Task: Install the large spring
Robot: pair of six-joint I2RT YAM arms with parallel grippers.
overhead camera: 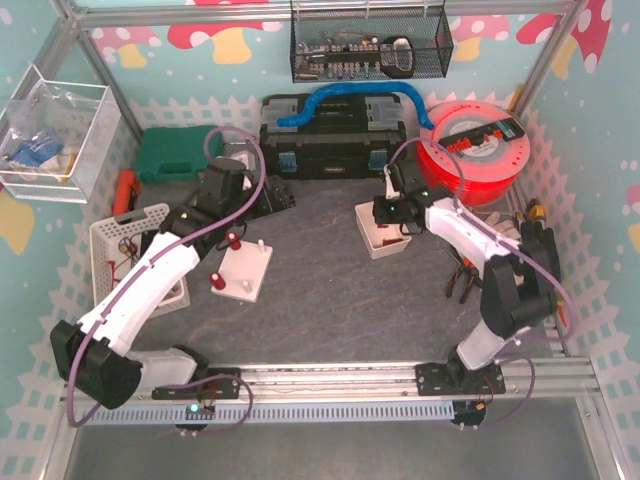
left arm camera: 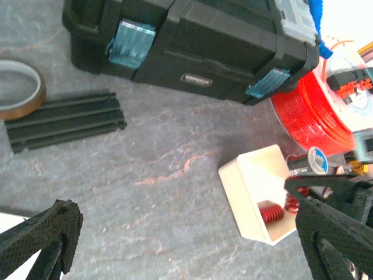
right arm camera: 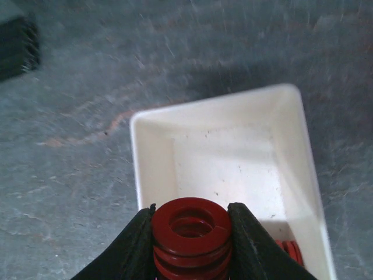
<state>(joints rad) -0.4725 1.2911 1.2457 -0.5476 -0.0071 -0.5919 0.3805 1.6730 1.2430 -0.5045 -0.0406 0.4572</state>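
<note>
My right gripper (right arm camera: 191,213) is shut on a large red spring (right arm camera: 191,233), held upright just above the near end of a small white bin (right arm camera: 148,169). Another red spring (right arm camera: 289,249) lies in the bin. In the top view the right gripper (overhead camera: 395,222) hangs over the bin (overhead camera: 372,245) at centre right. A white peg plate (overhead camera: 245,272) lies at centre left, with red pieces on two of its pegs (overhead camera: 234,240). My left gripper (overhead camera: 268,200) is open and empty behind the plate. Its view shows the bin (left arm camera: 247,195) and a spring inside (left arm camera: 270,213).
A black toolbox (overhead camera: 335,135) stands at the back, a red filament spool (overhead camera: 470,150) at back right. A white basket (overhead camera: 125,235) and a green case (overhead camera: 180,155) are on the left. Black rails (left arm camera: 64,121) and a tape roll (left arm camera: 20,87) lie near the toolbox. Pliers (overhead camera: 460,275) are at the right.
</note>
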